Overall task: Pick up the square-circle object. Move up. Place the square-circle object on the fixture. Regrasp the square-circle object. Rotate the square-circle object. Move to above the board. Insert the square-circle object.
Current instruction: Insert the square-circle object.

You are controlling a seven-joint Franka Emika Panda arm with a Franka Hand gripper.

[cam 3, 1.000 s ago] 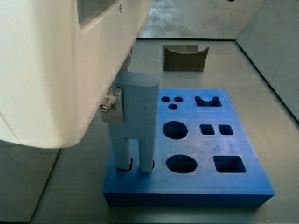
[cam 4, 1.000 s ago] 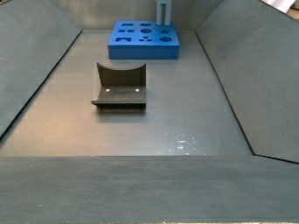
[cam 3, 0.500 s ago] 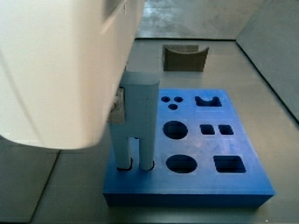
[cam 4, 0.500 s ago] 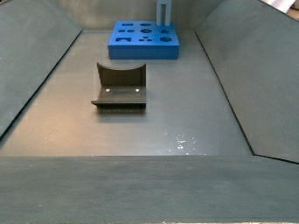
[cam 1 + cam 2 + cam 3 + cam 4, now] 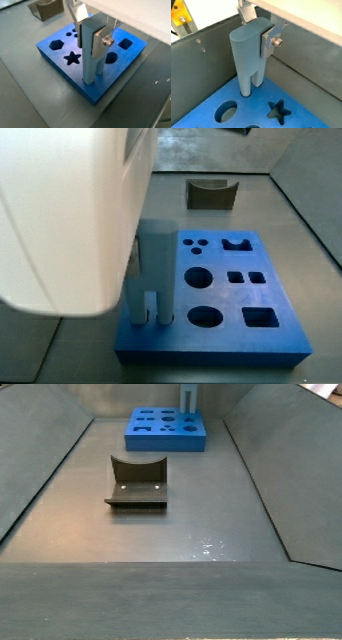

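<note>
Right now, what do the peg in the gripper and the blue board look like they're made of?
The square-circle object, upright in the gripper over the board, looks like matte plastic: even blue-grey, no glint. The board looks like matte plastic too, perhaps printed: uniform bright blue, crisp hole edges. Neither is certain.

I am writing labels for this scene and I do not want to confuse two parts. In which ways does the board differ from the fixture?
Colour: the board is bright blue, the fixture is dark olive-brown. Size: in both side views the board is far larger than the fixture. Form: the board is a flat slab with many shaped holes, the fixture is a small open bracket with a curved-top upright wall. State: the gripper holds the square-circle object upright at the board; the fixture stands empty. Both rest on the grey floor.
</note>
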